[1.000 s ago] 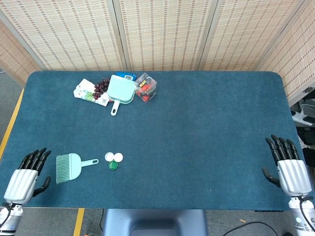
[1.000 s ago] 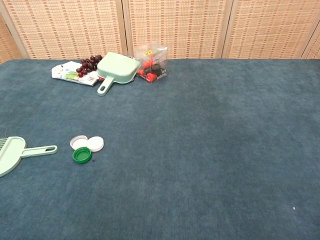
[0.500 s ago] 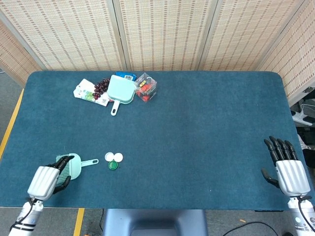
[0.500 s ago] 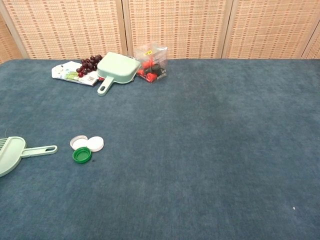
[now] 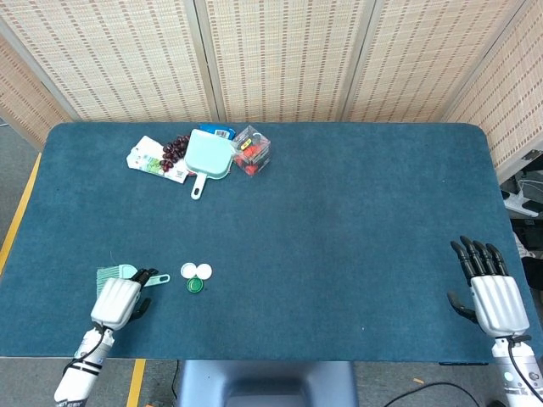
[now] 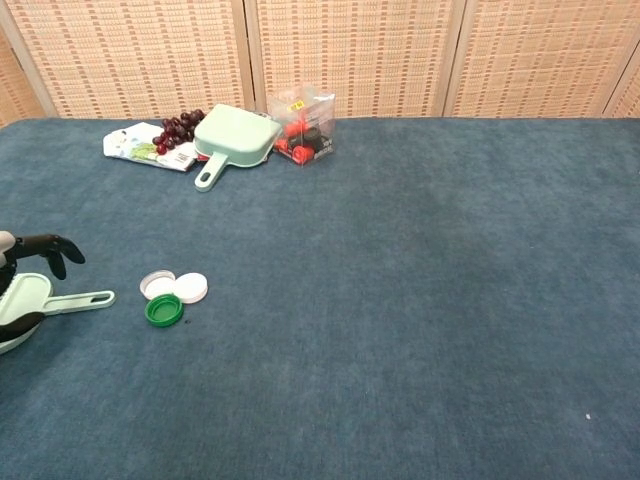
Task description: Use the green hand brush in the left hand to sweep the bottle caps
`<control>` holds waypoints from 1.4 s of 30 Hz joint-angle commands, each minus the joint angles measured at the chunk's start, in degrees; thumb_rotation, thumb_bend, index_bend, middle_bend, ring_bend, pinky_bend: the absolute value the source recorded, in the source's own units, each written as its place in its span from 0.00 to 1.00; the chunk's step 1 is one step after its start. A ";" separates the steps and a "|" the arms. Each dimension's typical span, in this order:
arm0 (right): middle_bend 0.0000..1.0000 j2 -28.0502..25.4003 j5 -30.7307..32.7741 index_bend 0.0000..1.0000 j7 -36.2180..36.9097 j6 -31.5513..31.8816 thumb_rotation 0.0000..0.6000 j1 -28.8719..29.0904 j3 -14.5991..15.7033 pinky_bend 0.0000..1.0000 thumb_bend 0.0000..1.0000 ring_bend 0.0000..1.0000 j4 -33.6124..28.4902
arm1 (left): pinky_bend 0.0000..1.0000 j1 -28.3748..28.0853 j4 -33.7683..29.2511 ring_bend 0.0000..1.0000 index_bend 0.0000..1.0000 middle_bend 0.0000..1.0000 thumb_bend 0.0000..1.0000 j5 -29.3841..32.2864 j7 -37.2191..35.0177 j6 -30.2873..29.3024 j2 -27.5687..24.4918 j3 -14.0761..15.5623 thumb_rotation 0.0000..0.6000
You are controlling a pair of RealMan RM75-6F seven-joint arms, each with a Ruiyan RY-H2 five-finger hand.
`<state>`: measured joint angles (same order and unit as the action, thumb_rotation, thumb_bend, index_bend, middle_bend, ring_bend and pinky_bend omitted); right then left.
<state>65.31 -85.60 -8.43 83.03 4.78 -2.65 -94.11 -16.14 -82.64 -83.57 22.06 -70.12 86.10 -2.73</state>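
The pale green hand brush (image 5: 113, 273) lies flat near the table's front left, its handle (image 6: 80, 298) pointing right toward the caps. Two white bottle caps (image 5: 196, 271) and a green cap (image 5: 195, 285) sit together just right of the handle tip; in the chest view they are the white caps (image 6: 176, 287) and the green cap (image 6: 164, 310). My left hand (image 5: 119, 301) is down at the brush's neck, fingers (image 6: 42, 245) and thumb on either side of it, closing around it. My right hand (image 5: 492, 292) hovers open at the front right edge, holding nothing.
At the back left stand a pale green dustpan (image 5: 208, 157), dark grapes (image 5: 176, 148), a white packet (image 5: 151, 160) and a clear box (image 5: 252, 151) with red items. The blue table's front edge (image 5: 271, 356) runs just behind both hands.
My left hand has moved right from the table's left edge and down to the brush's neck. The right hand has barely moved. Brush and caps have not moved.
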 commanded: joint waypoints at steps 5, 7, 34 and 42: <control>0.00 0.01 -0.50 0.00 -0.41 1.53 1.00 -0.49 -0.19 0.00 0.24 0.00 -0.38 | 0.81 -1.86 4.53 0.68 0.25 0.32 0.36 3.65 3.28 2.32 4.06 -1.16 1.00; 0.00 -0.04 -0.89 0.00 -0.48 2.11 1.00 -0.71 -0.13 0.00 0.24 0.00 -0.51 | 0.81 -2.21 5.75 0.68 0.26 0.32 0.36 4.44 3.70 2.87 4.72 -1.30 1.00; 0.00 -0.33 -1.38 0.00 -1.01 2.15 1.00 -1.01 0.19 0.00 0.24 0.00 -1.29 | 0.84 -3.39 15.91 0.71 0.48 0.55 0.41 4.25 1.54 0.02 9.96 -0.98 1.00; 0.00 -0.18 -1.33 0.00 -1.16 1.36 1.00 -0.78 0.41 0.00 0.24 0.00 -1.24 | 0.95 -2.99 13.50 0.79 0.69 0.82 0.76 0.66 -14.39 -4.72 8.54 -2.31 1.00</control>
<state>65.11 -86.95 -9.55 84.51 3.95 -2.29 -95.35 -19.33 -68.05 -80.74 15.30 -72.24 95.51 -4.31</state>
